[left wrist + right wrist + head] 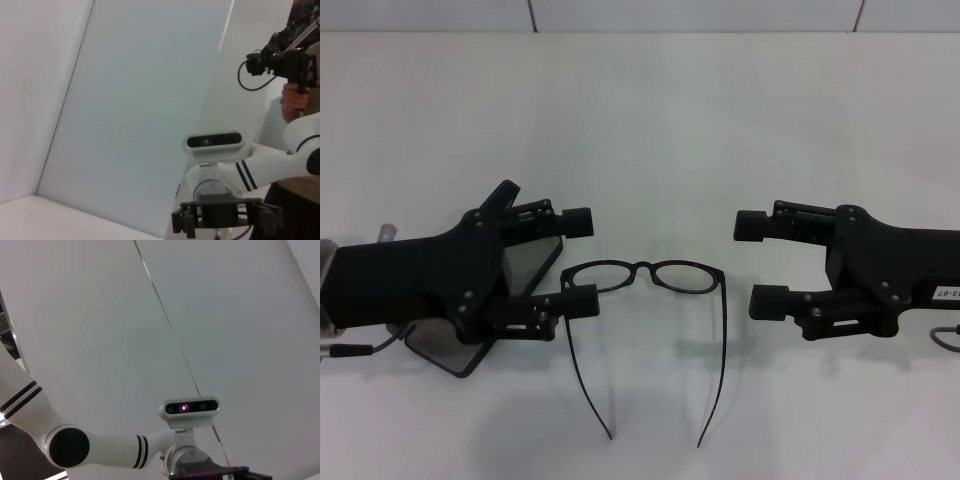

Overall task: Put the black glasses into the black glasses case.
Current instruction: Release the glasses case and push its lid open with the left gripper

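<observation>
Flanking the glasses (650, 300) at frame centre, the left gripper (578, 260) and right gripper (760, 263) hover with jaws apart, holding nothing.

Temples unfolded toward the lower edge, the frame looks light, thin and fragile; the bridge or a rim seems the safest hold. The case (525, 262) sits mostly hidden beneath the left gripper.

The black glasses (645, 277) are lying unfolded on the table (650, 120), between the two grippers; the left gripper (582, 260) is sitting to their left, over the black glasses case (470, 345); the right gripper (760, 262) is sitting to their right, apart from them.
</observation>
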Robot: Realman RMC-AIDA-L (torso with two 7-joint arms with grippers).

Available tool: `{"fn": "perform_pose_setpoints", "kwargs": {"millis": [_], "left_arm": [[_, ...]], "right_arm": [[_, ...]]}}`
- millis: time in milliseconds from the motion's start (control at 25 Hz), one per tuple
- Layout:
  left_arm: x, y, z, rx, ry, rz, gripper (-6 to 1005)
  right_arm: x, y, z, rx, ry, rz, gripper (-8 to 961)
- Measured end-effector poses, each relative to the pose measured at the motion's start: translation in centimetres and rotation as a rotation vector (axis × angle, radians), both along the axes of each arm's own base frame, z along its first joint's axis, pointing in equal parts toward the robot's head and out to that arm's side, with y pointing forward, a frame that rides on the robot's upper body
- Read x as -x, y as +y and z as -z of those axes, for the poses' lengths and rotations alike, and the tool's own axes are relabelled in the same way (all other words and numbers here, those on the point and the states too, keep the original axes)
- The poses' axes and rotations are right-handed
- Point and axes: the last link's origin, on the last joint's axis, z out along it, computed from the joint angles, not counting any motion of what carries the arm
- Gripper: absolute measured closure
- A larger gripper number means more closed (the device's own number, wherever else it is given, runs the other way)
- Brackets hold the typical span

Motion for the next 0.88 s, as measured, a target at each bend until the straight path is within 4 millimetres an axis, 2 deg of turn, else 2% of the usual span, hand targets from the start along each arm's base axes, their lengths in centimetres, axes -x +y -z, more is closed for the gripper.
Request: {"fn": "perform_pose_setpoints", "kwargs": {"millis": [520,760,880], "left_arm": [[-0.1,0.2,-0.2,-0.020,-0.021,-0.016,124],[-1.4,2.2,-3.3,-0.085,-0.132,-0.087,125],[-3.2,4.0,-4.7,-0.067,-0.062,-0.148,125]], "right_arm": [[0.1,-0.1,0.1,-0.003,0.005,-0.003,93],[-0.7,0.2,0.3,-0.049,-0.013,0.025,93],[-1.1,0.2,0.5,-0.068,-0.033,0.044,93]]}}
